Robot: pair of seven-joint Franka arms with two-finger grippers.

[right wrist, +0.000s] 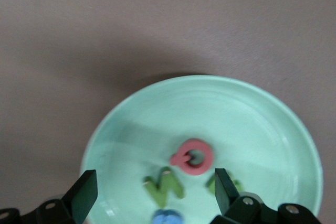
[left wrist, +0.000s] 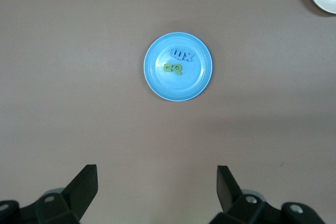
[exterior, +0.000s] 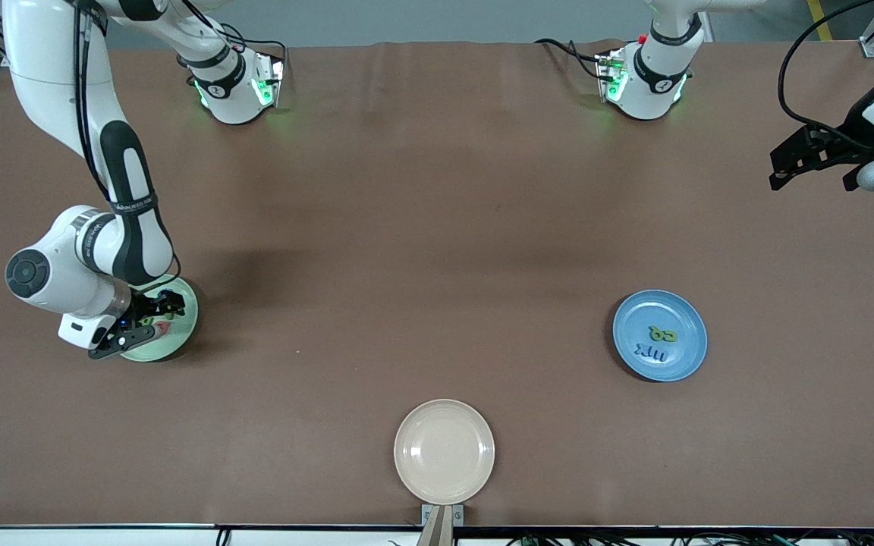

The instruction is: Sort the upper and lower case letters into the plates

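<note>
The right tool (right wrist: 152, 192) hangs open and empty over the green plate (exterior: 183, 334), the red letter (right wrist: 192, 157) lying inside, while the left tool (exterior: 816, 163) waits open, empty.

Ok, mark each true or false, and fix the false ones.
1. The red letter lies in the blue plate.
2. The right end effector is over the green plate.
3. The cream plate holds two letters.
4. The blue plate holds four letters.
1. False: the red letter lies in the green plate.
2. True: the right end effector is open over it.
3. False: the cream plate holds none.
4. True: the blue plate holds two blue letters and two green letters.
</note>
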